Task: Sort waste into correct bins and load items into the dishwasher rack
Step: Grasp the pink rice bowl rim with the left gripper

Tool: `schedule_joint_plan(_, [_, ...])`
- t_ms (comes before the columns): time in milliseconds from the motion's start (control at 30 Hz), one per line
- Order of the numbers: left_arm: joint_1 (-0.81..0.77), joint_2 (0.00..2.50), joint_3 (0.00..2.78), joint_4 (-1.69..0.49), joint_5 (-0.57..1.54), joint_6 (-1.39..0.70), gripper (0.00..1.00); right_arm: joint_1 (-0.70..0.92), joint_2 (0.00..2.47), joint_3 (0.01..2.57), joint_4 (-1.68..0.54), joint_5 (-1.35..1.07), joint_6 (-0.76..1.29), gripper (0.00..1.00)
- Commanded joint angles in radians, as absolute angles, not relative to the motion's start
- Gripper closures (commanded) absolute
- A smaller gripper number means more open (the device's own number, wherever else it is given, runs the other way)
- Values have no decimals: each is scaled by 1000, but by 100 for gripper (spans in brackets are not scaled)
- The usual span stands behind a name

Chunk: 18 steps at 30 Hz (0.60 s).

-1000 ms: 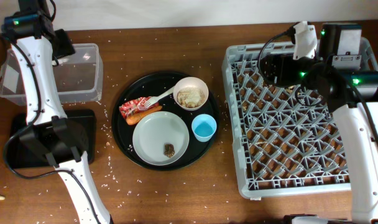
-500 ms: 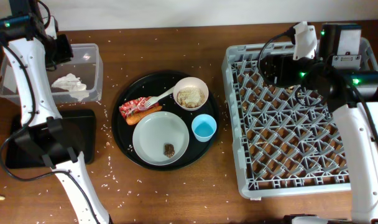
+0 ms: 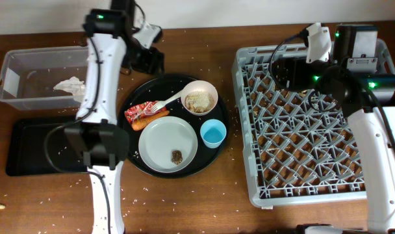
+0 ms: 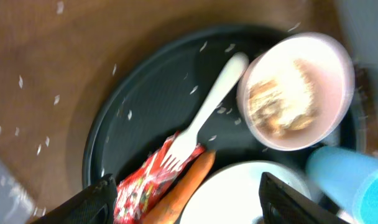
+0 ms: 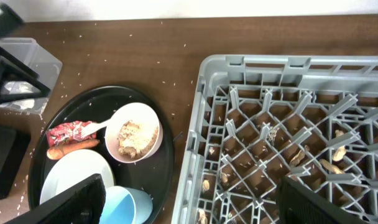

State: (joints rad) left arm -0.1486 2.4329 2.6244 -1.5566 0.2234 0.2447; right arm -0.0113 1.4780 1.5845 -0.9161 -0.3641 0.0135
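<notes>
The crumpled napkin (image 3: 71, 86) lies in the clear tub (image 3: 28, 65); the flat black tray (image 3: 35, 146) sits below it. On the round black tray (image 3: 129, 140) are the plate (image 3: 162, 140) with a brown scrap (image 3: 177, 156), the bowl (image 3: 199, 97) of rice, the blue cup (image 3: 213, 133), the fork (image 3: 160, 104), the red wrapper (image 3: 138, 110) and the orange sausage (image 3: 152, 120). My left gripper (image 4: 195, 202) is open and empty above the wrapper (image 4: 148, 186) and the sausage (image 4: 186, 186). My right gripper (image 5: 198, 202) is open and empty over the left edge of the rack (image 3: 314, 123).
Rice grains are scattered over the wooden table around both trays. Bits of food lie under the rack's lattice floor (image 5: 288, 143). The left arm's links stretch from the table's front edge up past the round tray's left side.
My left arm has swung right from over the clear tub to above the round tray. The napkin now lies in the tub. The right arm has not moved.
</notes>
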Motion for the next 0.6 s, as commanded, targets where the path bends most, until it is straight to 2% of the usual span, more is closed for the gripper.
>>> schedule_joint_plan(0, [-153,2427,2513,-1568,45,73,28,-7,1463,1604,-928,-355,3,14])
schedule_joint_plan(100, [-151,2427,2385,-1523,57,16,29,-7,1463,1604,-927,-355,3,13])
schedule_joint_plan(300, [-207,2427,2360,-1492,256,332,28,-7,1463,1604,-933,-355,4,14])
schedule_joint_plan(367, [-232,2427,2360,-1406,305,327,27,-7,1463,1604,-931,-355,4,13])
schedule_joint_plan(567, [-335,2427,2360,-1308,262,327,28,-7,1463,1604,-939,-355,4,14])
